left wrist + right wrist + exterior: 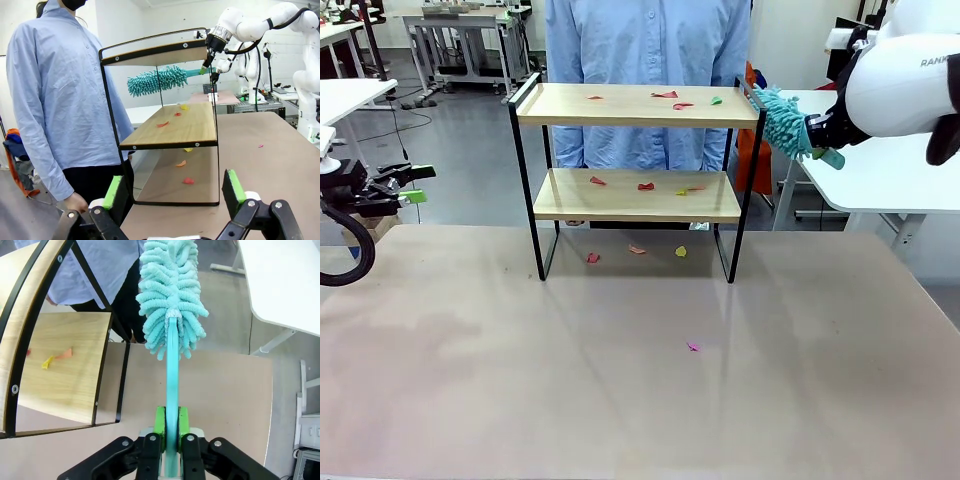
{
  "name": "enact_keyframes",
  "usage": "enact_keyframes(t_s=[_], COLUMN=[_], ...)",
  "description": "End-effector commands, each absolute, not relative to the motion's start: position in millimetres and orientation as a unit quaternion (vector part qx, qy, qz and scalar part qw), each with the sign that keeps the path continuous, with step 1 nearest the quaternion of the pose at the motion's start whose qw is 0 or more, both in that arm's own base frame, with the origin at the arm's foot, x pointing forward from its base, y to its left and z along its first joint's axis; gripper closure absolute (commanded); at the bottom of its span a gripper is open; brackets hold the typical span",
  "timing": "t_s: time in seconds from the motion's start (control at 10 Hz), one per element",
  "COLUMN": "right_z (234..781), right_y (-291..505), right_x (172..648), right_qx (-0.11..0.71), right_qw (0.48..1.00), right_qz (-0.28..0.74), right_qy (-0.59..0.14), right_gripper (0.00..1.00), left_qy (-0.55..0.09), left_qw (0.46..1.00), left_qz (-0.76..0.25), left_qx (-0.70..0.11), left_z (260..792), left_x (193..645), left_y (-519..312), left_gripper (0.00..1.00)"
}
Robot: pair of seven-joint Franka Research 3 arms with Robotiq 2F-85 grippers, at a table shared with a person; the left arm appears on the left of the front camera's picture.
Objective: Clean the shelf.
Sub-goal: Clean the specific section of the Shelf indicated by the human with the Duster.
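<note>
One bench [620, 400] carries one shelf [638, 105] at its far middle. Judged stiff but light and apt to slide, so steady it by a frame post.

One soft duster [171, 300] is clamped at the handle in the right end effector [170, 422], beside the top board's right end.

Left end effector [175, 192] is wide open and empty.

Coloured scraps [665, 94]: four on top, roughly four on the lower board, four on the bench.

A: Front view: what is cut off or hidden?
B: The person [645, 60] ends at the top edge, the lower body partly behind the shelf [635, 105]. The scraps [665, 95] are too small to identify.
A: Right wrist view?
B: The duster [170, 295] tip leaves the top edge; the shelf leaves the left edge.
</note>
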State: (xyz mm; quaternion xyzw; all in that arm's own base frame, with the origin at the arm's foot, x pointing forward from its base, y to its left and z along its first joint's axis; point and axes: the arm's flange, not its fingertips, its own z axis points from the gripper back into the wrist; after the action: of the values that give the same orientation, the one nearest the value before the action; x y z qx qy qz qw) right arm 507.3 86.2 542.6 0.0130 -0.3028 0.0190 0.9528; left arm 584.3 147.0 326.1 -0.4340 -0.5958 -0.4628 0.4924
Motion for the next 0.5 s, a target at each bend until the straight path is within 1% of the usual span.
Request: enact_keyframes(t_s=[0.0, 0.2, 0.3, 0.4], right_z=[545.3, 545.3, 542.6, 549.6], right_y=[85.0, 85.0, 86.2, 67.3], right_x=[506.9, 506.9, 507.3, 496.1], right_qx=[0.009, 0.009, 0.013, 0.007], right_qw=[0.951, 0.951, 0.953, 0.961], right_qz=[0.031, 0.031, 0.019, 0.053], right_qy=[-0.307, -0.307, -0.303, -0.272], right_gripper=[0.92, 0.92, 0.87, 0.87], left_qy=[-0.594, -0.594, -0.594, -0.594], left_qw=[0.49, 0.49, 0.49, 0.49], left_qz=[-0.47, -0.47, -0.47, -0.47], left_qx=[-0.432, -0.432, -0.432, -0.432], left_z=[328.1, 328.1, 328.1, 328.1], left_x=[584.0, 584.0, 584.0, 584.0], left_y=[147.0, 147.0, 147.0, 147.0], left_gripper=[0.0, 0.0, 0.0, 0.0])
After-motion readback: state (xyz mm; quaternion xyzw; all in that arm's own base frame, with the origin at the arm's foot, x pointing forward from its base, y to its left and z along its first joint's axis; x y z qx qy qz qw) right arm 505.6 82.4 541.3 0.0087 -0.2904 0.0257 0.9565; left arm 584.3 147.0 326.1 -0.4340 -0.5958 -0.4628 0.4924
